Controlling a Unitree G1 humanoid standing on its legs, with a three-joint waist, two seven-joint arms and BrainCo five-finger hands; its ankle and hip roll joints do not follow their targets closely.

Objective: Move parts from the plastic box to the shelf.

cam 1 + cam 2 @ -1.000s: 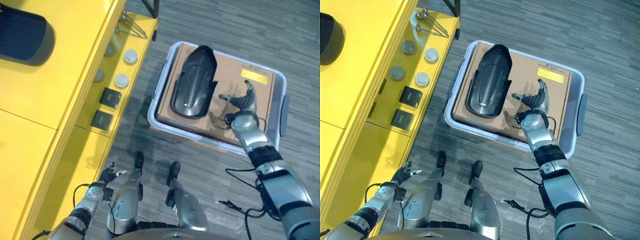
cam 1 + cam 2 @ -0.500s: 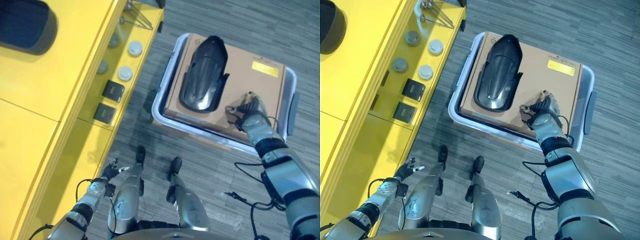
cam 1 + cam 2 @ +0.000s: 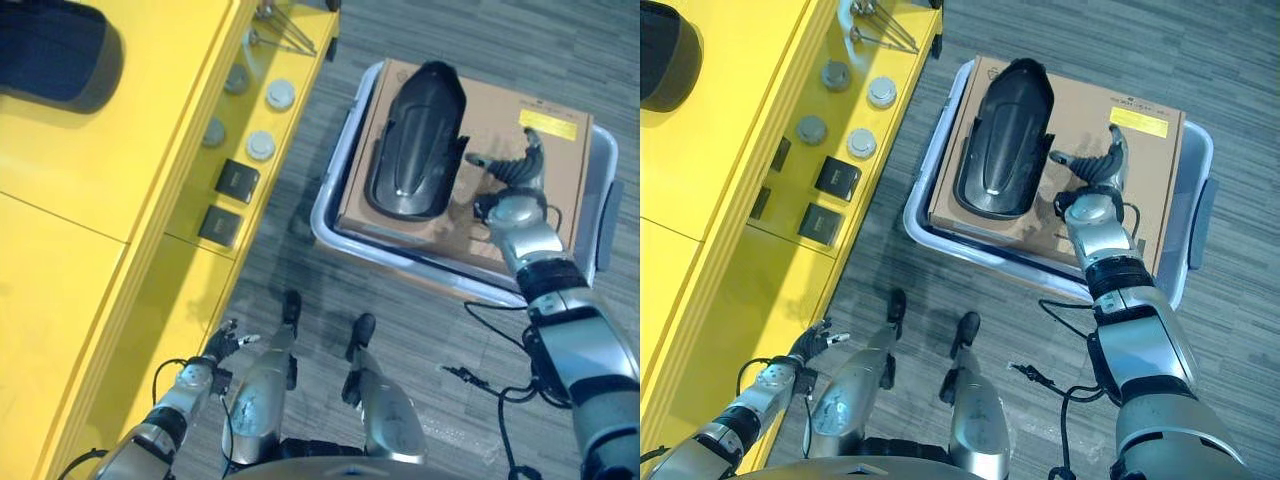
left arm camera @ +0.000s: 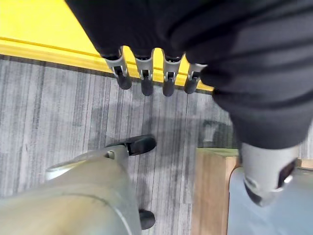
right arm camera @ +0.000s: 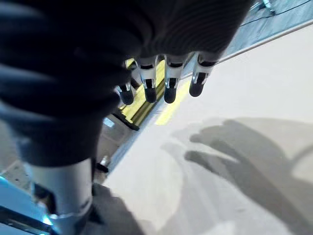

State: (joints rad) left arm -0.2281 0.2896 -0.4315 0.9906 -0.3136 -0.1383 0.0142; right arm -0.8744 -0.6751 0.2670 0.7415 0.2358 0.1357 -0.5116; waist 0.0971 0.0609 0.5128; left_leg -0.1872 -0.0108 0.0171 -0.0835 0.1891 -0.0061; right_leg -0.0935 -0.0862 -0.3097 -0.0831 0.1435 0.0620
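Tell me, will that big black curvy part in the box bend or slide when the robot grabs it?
The black part looks like a moulded, glossy shell, so it is probably stiff and maybe slippery. It lies dome-up on the flat cardboard box, so a push might make it slide or rock. The open right hand hovers beside it.

floor: grey striped carpet, carrying plastic box beside shelf | shelf: yellow, carrying round discs, four black square parts, metal rods | upper level: holding dark bulky part
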